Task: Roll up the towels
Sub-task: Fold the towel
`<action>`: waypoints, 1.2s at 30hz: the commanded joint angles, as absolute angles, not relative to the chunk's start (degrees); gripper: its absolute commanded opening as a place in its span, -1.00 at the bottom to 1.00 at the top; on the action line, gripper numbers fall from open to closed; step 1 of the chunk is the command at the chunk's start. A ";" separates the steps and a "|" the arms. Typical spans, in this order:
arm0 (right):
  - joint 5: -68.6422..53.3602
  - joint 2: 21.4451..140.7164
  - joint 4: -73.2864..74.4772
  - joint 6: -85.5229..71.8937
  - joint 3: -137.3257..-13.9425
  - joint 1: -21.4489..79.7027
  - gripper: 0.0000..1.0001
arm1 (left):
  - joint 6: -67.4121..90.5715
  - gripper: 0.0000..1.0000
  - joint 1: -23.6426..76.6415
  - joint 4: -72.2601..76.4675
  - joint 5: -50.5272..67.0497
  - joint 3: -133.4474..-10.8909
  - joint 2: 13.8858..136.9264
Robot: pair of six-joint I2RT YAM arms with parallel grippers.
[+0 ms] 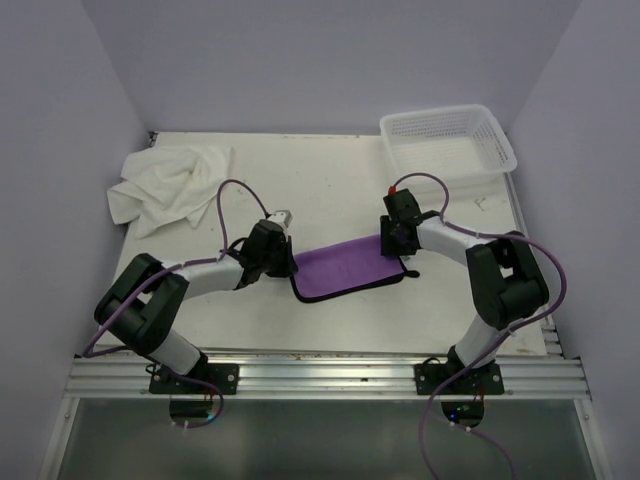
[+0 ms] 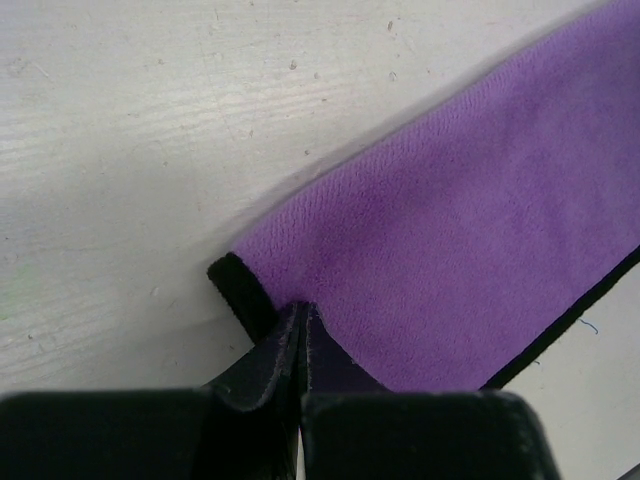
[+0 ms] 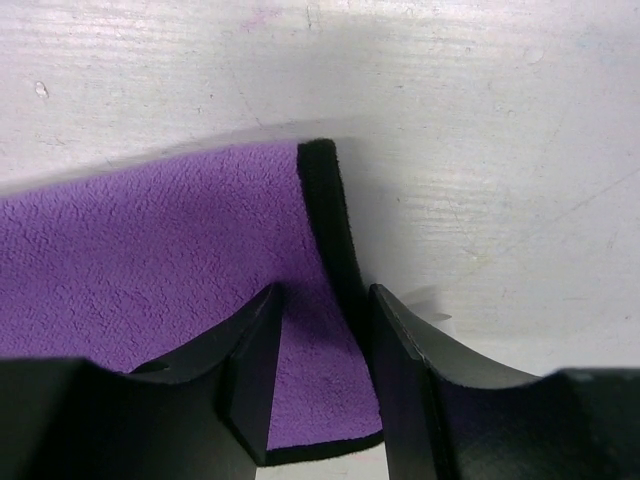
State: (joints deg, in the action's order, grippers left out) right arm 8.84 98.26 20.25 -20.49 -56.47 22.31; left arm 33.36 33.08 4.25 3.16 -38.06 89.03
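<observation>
The purple towel (image 1: 345, 268) with dark edging lies folded on the table between the two arms. My left gripper (image 1: 284, 262) is shut on the towel's left end; in the left wrist view its closed tips (image 2: 303, 318) pinch the cloth (image 2: 460, 230) by the dark corner. My right gripper (image 1: 398, 238) is open over the towel's right end; in the right wrist view its jaws (image 3: 322, 300) straddle the dark edging (image 3: 330, 215) with purple cloth (image 3: 150, 250) between them. The large white towel (image 1: 165, 182) lies crumpled at the far left.
A white perforated basket (image 1: 447, 142) stands at the far right corner. Grey walls close in the table on three sides. A metal rail (image 1: 320, 375) runs along the near edge by the arm bases.
</observation>
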 commanded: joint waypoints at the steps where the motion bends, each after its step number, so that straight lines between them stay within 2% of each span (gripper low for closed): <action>1: 8.43 99.76 18.81 -20.57 -55.55 22.06 -0.14 | 31.73 -1.00 33.22 3.69 1.50 -40.08 89.30; 7: 8.44 99.67 19.16 -21.09 -53.09 21.97 -0.31 | 31.55 -1.00 33.22 3.52 1.58 -39.99 89.12; 12: 7.82 98.70 18.98 -21.27 -52.65 21.97 -0.64 | 31.55 -1.00 33.14 3.34 1.58 -39.99 88.77; 13: 7.91 98.35 19.16 -21.10 -52.99 22.06 -0.77 | 31.55 -1.00 33.13 3.34 1.67 -39.90 88.60; 17: 7.30 95.98 20.83 -20.39 -54.31 21.97 -1.00 | 31.64 -1.00 33.22 3.43 1.67 -39.90 88.16; 36: 10.55 83.85 38.58 -15.12 -63.71 23.82 -1.00 | 32.96 -0.98 33.22 4.66 3.42 -39.03 79.89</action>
State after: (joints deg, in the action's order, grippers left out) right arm 9.52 85.95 34.59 -16.80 -60.88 22.90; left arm 33.39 33.08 2.44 2.79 -38.41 80.82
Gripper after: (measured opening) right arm 0.058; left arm 0.019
